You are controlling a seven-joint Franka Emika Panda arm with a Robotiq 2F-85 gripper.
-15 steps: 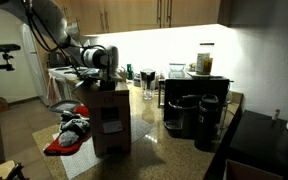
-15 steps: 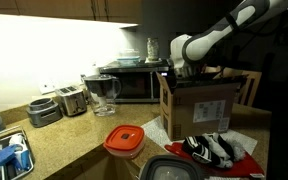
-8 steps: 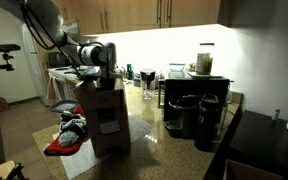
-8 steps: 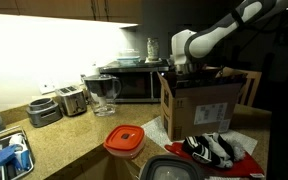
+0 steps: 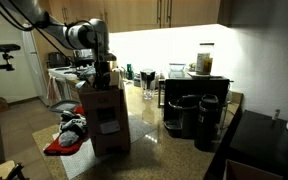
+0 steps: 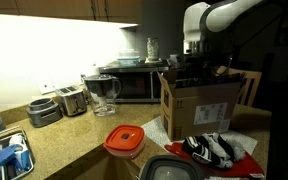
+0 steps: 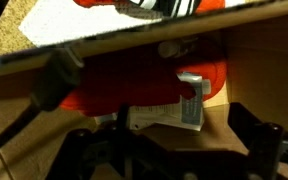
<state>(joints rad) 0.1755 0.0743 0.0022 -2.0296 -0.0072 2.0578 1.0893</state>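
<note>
A: Where do the exterior cameras stand?
B: Near counter (image 6: 74,140) height, on opposite sides of the cardboard box (image 5: 106,118). In an exterior view the lens faces the coffee makers (image 5: 194,115); in an exterior view it looks along the counter to the microwave (image 6: 134,84).
A: What's shared?
B: The box and the arm (image 5: 79,35) above it.
A: The wrist view?
B: Very close, aimed down into the box.

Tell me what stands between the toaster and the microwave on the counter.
A clear glass pitcher stands between the toaster and the microwave; this shows in an exterior view.
</note>
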